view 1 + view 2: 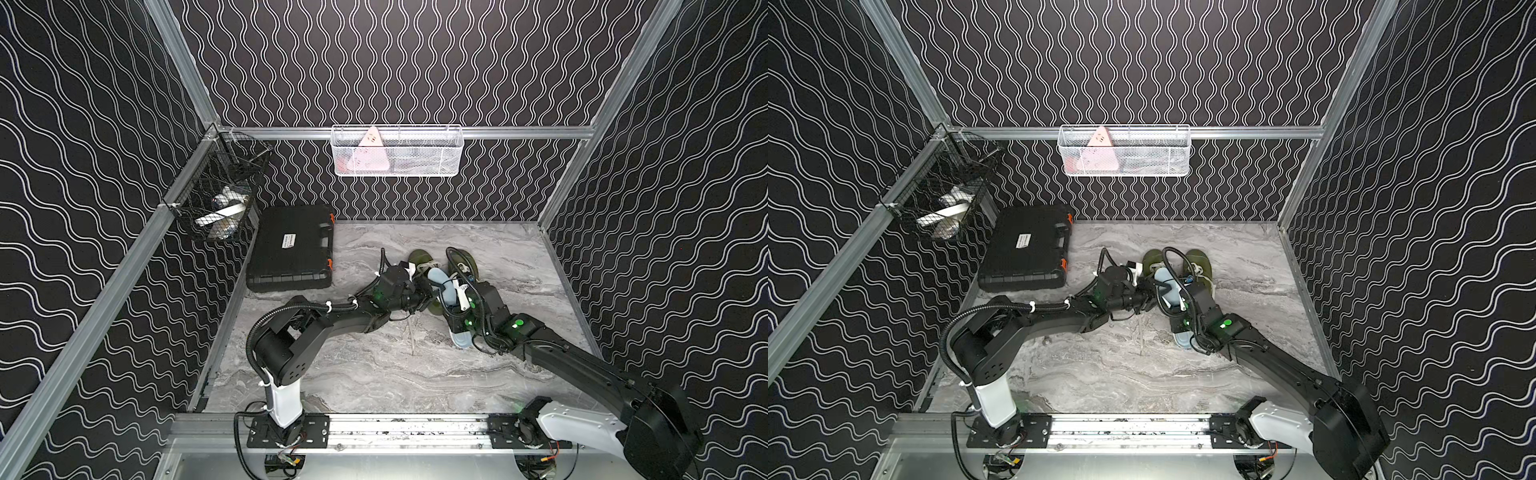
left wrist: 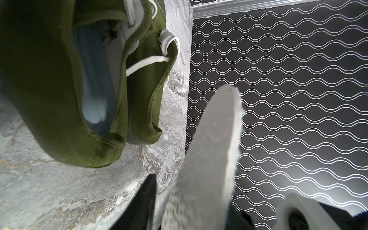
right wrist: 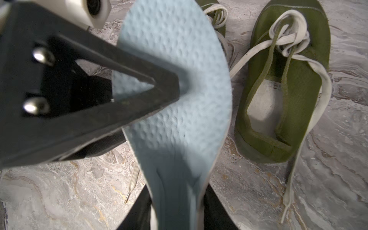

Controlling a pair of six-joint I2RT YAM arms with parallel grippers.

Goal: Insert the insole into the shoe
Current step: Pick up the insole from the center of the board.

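Right wrist view: the right gripper [image 3: 178, 191] has its jaws part open around the narrow end of the pale blue insole [image 3: 175, 103], which is held above the marble desk [image 3: 59, 189]. The left gripper [image 1: 430, 293] has its jaws parted with the insole between them, and the left wrist view shows one jaw clear of it. In a top view the insole hangs before two shoes, a green shoe [image 1: 1151, 258] at its 11 o'clock and an empty green shoe [image 1: 1202, 264] at its 1 o'clock.
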